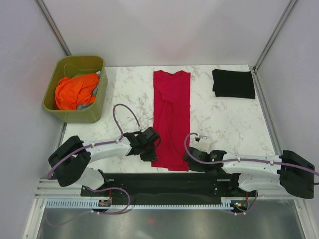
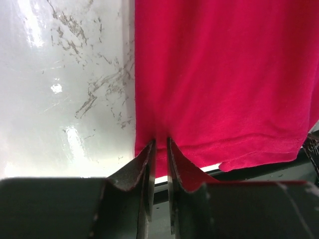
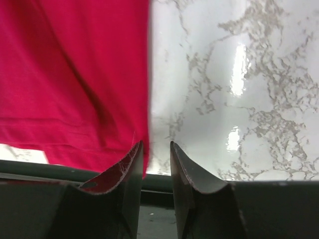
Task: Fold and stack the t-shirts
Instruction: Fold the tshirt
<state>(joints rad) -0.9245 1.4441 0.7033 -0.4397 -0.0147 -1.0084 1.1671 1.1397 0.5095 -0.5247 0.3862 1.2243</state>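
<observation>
Crimson t-shirt (image 1: 171, 114) lies flat, stretching away from both grippers, its near hem at their fingertips. Left gripper (image 2: 159, 142) holds its jaws narrowly parted astride the hem's corner. Right gripper (image 3: 156, 144) stands spread wider, the cloth's side edge just beside one finger. Black t-shirt (image 1: 233, 83) lies folded well beyond it.

The tub (image 1: 75, 116) sits back left, spread shirt (image 1: 172, 119) centre, folded shirt (image 1: 233, 83) back right.
</observation>
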